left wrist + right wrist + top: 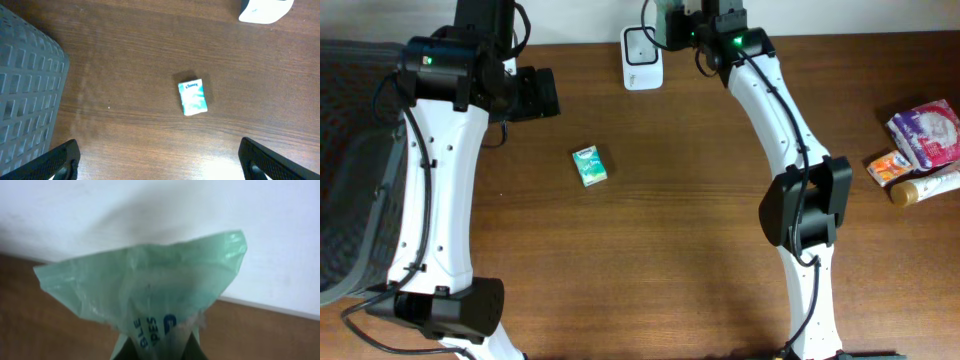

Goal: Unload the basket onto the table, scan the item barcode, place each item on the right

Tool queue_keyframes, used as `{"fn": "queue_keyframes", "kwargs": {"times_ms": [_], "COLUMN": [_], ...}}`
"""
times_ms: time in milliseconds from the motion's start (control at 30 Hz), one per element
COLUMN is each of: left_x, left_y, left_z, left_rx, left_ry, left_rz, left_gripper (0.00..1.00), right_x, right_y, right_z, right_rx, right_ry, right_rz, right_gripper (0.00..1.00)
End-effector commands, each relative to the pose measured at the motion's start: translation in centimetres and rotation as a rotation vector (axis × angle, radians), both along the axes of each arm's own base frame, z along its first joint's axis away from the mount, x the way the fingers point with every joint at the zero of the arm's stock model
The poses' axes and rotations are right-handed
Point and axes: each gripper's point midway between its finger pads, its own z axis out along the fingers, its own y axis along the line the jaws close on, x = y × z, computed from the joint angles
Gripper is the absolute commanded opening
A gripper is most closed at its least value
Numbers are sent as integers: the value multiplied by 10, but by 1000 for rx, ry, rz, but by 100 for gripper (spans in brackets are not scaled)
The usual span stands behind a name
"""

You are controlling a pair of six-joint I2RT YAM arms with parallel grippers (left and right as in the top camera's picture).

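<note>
- The right gripper (155, 349) is pressed shut. It pinches the bottom edge of a green packet (145, 287).
- The green packet is up in the air at the back of the table (700, 260), close to the white wall (150, 205).
- In the right wrist view the packet spreads out from the fingers toward 12 o'clock, like a fan. Blue letters run up it near the pinch. I cannot see a barcode on this side.
- In the overhead view the white scanner (642, 60) sits just beside the right gripper, at about 8 o'clock from it. This is the thing that matters most: the packet is near the scanner but not over it yet, I think.
- The right arm is much nearer the scanner than the left arm, and it has the packet. So the next move looks like a job for the right arm: bring the packet down toward 8 o'clock and turn it so the barcode faces the scanner.
- The left gripper (159, 150) is spread wide and holds nothing. It hangs over bare wood.
- A little teal pack (589, 166) lies flat on the table at about 5 o'clock from the left gripper in the overhead view, well apart from the scanner.
- A grey basket (25, 90) sits at the left side.
</note>
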Motion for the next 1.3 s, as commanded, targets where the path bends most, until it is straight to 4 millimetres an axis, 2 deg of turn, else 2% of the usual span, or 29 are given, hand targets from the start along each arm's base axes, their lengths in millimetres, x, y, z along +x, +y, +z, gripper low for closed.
{"fn": "queue_keyframes", "kwargs": {"times_ms": [0, 67, 167, 233, 300, 433, 567, 633, 667, 700, 767, 800, 867, 900, 933, 1033, 1100, 1200, 1267], "left_x": [0, -1, -1, 0, -1, -1, -1, -1, -1, 0, -1, -1, -1, -1, -1, -1, 0, -1, -1], "left_y": [3, 3, 3, 3, 3, 3, 3, 3, 3, 3, 3, 3, 3, 3, 3, 3, 3, 3, 3], "left_z": [5, 5, 5, 5, 5, 5, 5, 5, 5, 5, 5, 5, 5, 5, 5, 5, 5, 5, 5], "left_rx": [2, 3, 3, 3, 2, 3, 2, 2, 2, 2, 2, 3, 2, 2, 2, 2, 2, 2, 3], "left_ry": [-14, -14, -14, -14, -14, -14, -14, -14, -14, -14, -14, -14, -14, -14, -14, -14, -14, -14, -14], "left_rz": [9, 9, 9, 9, 9, 9, 9, 9, 9, 9, 9, 9, 9, 9, 9, 9, 9, 9, 9], "left_gripper": [99, 99, 99, 99, 99, 99, 99, 99, 99, 99, 99, 99, 99, 99, 99, 99, 99, 99, 99], "right_x": [11, 21, 24, 22, 22, 23, 20, 15, 9, 2, -13, -26, -63, -89, -107, -143, -159, -173, -179], "right_y": [19, 20, 36, 48, 48, 45, 20, -16, -40, -64, -111, -141, -200, -232, -256, -311, -344, -388, -407], "right_z": [-8, -24, -56, -67, -68, -63, -8, 21, 26, 22, 0, -20, -59, -75, -83, -93, -95, -97, -105], "right_rx": [12, -8, -41, -73, -121, -150, -149, -175, -198, -201, -167, -140, -96, -76, -88, -97, -80, -40, -18], "right_ry": [-58, -74, -67, -71, -82, -97, -157, -149, -108, -41, 119, 235, 477, 601, 678, 801, 842, 852, 869], "right_rz": [15, -19, -7, 23, -33, -86, -162, -246, -276, -313, -419, -497, -673, -774, -822, -926, -990, -1079, -1122], "right_gripper": [4, 4, 4, 4, 4, 4, 4, 4, 4, 4, 4, 4, 4, 4, 4, 4, 4, 8, 8]}}
